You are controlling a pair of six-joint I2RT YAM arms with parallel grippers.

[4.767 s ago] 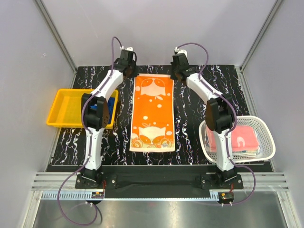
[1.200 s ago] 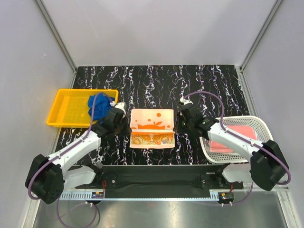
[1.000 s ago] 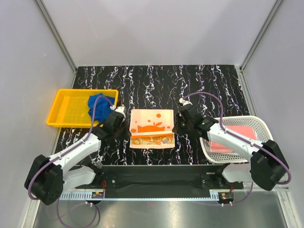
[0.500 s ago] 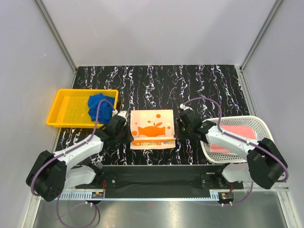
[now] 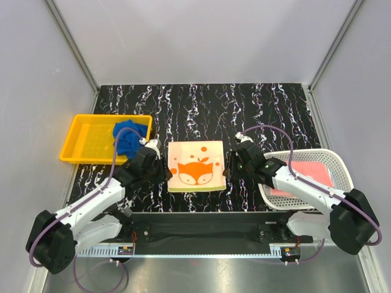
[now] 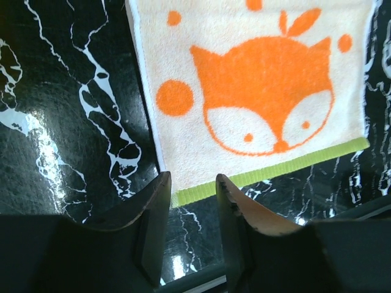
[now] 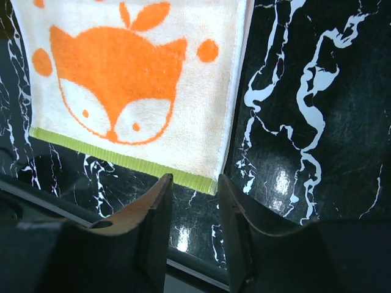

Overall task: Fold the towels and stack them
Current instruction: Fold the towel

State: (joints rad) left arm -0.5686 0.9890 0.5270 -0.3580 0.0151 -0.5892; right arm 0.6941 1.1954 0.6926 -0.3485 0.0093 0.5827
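The folded fox-print towel (image 5: 195, 165) lies flat on the black marbled worktop (image 5: 244, 110), green hem toward the arms. The left pincer (image 6: 192, 178) at its near left corner and the right pincer (image 7: 194, 178) at its near right corner both stand parted, gripping nothing. A blue towel (image 5: 127, 135) sits bunched in the yellow tray (image 5: 91, 140), and a pink towel (image 5: 308, 174) lies in the white mesh basket (image 5: 342, 183).

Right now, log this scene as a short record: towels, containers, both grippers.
fox towel: folded, flat on the table, green edge nearest the robot
blue towel: bunched in the yellow tray
pink towel: in the white mesh basket
left gripper: open, at the fox towel's near left corner
right gripper: open, at its near right corner
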